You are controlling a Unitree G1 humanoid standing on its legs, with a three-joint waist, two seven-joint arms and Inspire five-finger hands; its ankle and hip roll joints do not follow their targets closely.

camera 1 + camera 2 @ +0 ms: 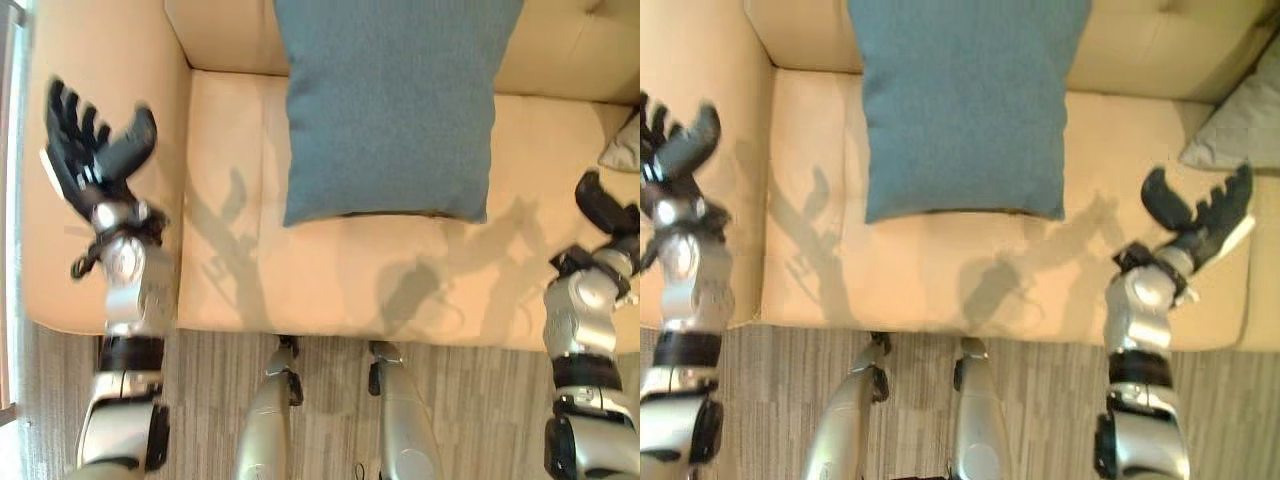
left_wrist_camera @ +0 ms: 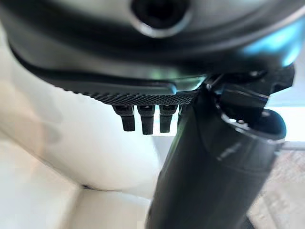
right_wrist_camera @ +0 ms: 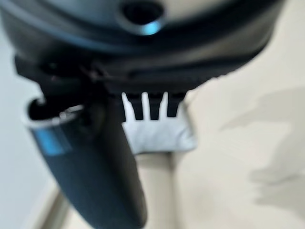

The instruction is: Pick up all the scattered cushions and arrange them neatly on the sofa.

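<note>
A cream sofa seen from above, its seat running across the view, the back along the far edge and one armrest at the left end; striped grey floor lies along the sofa's near edge. A blue cushion stands propped against the back near the middle of the seat, its lower edge resting on the seat, tilted a little; it is touched by neither hand. A grey cushion lies at the right end of the seat, against the far right corner; part of it runs out of view. The left hand hangs over the armrest, fingers spread and straight, thumb apart, holding nothing; its wrist view shows straight fingertips above pale upholstery. The right hand hovers over the right end of the seat, near the front edge and just beside the grey cushion; fingers fanned out, thumb apart, empty; its wrist view shows the grey cushion just past the fingertips.
</note>
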